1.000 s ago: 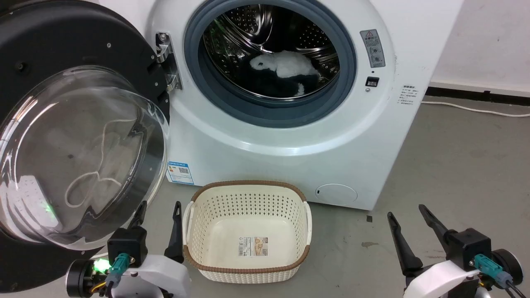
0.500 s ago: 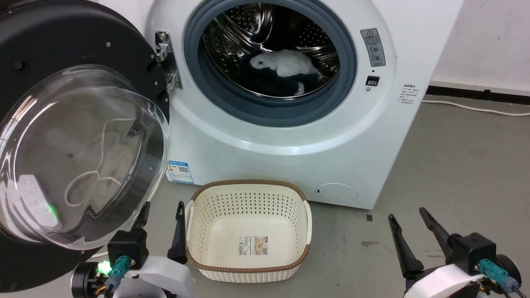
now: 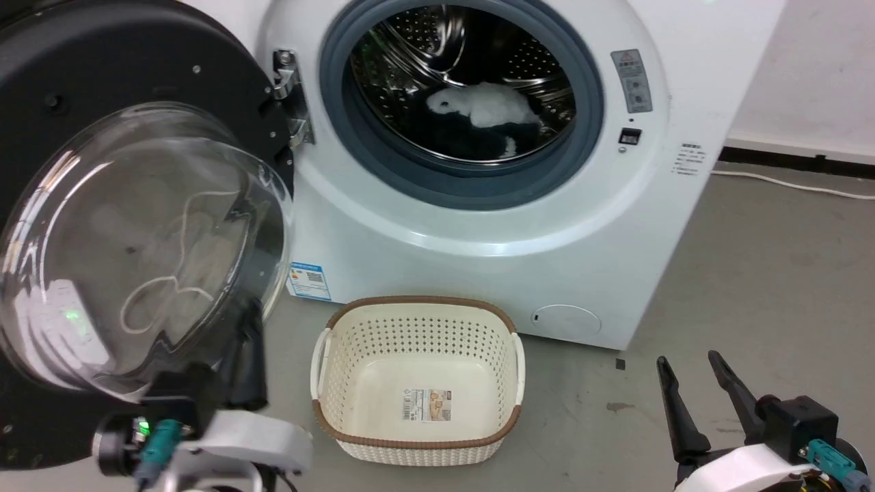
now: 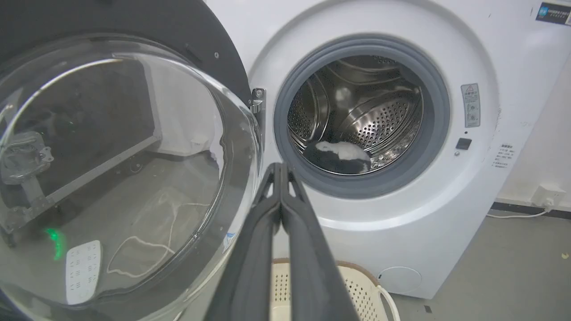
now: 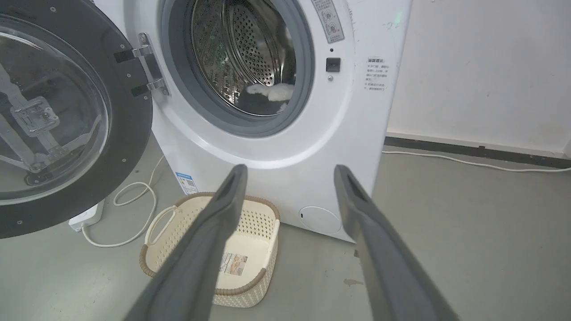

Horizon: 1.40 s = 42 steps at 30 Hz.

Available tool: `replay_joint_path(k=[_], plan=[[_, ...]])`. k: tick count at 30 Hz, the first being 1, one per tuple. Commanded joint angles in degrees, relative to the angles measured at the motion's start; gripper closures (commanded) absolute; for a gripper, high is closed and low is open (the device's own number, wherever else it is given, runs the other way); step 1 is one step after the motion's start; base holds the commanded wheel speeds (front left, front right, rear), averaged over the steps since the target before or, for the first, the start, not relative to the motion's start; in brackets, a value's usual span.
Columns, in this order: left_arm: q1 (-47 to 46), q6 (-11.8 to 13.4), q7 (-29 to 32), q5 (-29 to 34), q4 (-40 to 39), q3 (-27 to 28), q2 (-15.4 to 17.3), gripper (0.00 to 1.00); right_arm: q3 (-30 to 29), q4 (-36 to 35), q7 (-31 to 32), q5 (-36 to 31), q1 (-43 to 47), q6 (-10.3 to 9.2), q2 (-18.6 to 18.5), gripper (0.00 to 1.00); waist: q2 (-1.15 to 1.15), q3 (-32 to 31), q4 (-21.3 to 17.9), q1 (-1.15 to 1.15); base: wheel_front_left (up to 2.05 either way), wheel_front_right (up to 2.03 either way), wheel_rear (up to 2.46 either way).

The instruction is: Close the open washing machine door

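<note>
The left fingers (image 4: 287, 214) are pressed together with nothing between them. Their tips sit just beside the rim of the glass bowl (image 4: 134, 147), though contact cannot be told. The door (image 3: 137, 75) stands swung wide open to the left of those fingers, bowl side facing out. The hinge (image 4: 256, 96) is just beyond the tips, and the drum opening (image 4: 357, 120) lies ahead and to their right. The step in hand looks like setting the closed fingers against the door to swing it shut. So near the hinge a push would likely have little leverage. It would go better on the black ring toward the free edge, well left of the tips, than on the slick curved glass. The sweep should follow the door's arc rightward and end with a firm press so that the latch catches. The laundry (image 3: 482, 109) lies deep in the drum, clear of the seal, so it seems unlikely to get trapped. The basket (image 3: 417, 304) sits on the floor below the fingers, and the arm should pass above it. The right fingers (image 5: 223, 200) are spread wide and empty, well off to the right, and are best kept out of the swing.
</note>
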Motion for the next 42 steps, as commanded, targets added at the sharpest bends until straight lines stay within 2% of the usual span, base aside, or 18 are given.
replay_joint_path(k=[1, 8, 15, 18, 22, 31, 36, 42], plan=[[-0.98, -0.14, -0.69, -0.53, -1.47, 0.64, 0.03, 1.0, -0.12, 0.3, -0.63, 0.67, 1.0, 0.02, -0.04, 0.0, 0.0, -0.16, 0.48, 0.0, 0.0, 0.0, 0.0], [-3.61, 0.86, -1.53, -2.16, -7.97, 6.64, 0.02, 1.0, -0.21, 0.83, -1.47, 2.06, 1.59, 0.02, -0.04, 0.0, 0.0, -0.55, 3.11, 0.0, 0.0, 0.0, 0.0], [-6.72, 0.64, -2.37, -3.21, -8.7, 18.02, 1.15, 1.0, -0.54, 1.31, -2.31, 3.28, 2.14, 0.03, -0.05, 0.0, 0.0, -0.46, 6.2, 0.0, 0.0, 0.0, 0.0], [-7.71, 0.32, -2.72, -3.76, -6.15, 22.69, 3.06, 1.0, -0.79, 1.38, -2.67, 3.66, 2.19, 0.03, -0.05, 0.0, 0.0, 0.1, 7.35, 0.0, 0.0, 0.0, 0.0], [-8.4, 0.07, -2.96, -4.35, -0.43, 26.21, 5.8, 1.0, -1.22, 1.46, -3.15, 4.03, 2.01, 0.03, -0.05, 0.0, 0.0, 1.38, 8.72, 0.0, 0.0, 0.0, 0.0], [-11.35, 2.57, -1.61, -7.74, 9.89, 34.78, 11.74, 1.0, -1.77, 1.22, -3.89, 3.66, 0.59, 0.03, -0.06, 0.0, 0.0, 6.01, 9.71, 0.0, 0.0, 0.0, 0.0], [-12.47, 2.39, 0.9, -9.48, 13.37, 36.45, 14.1, 1.0, -2.86, 0.14, -3.48, 3.02, 0.26, 0.04, -0.06, 0.0, 0.0, 8.44, 10.14, 0.0, 0.0, 0.0, 0.0], [-15.64, 0.58, 5.44, -11.04, 17.15, 35.1, 18.13, 1.0, -4.46, -2.81, -1.96, 2.06, 0.32, 0.04, -0.07, 0.0, 0.0, 11.93, 11.2, 0.0, 0.0, 0.0, 0.0]])
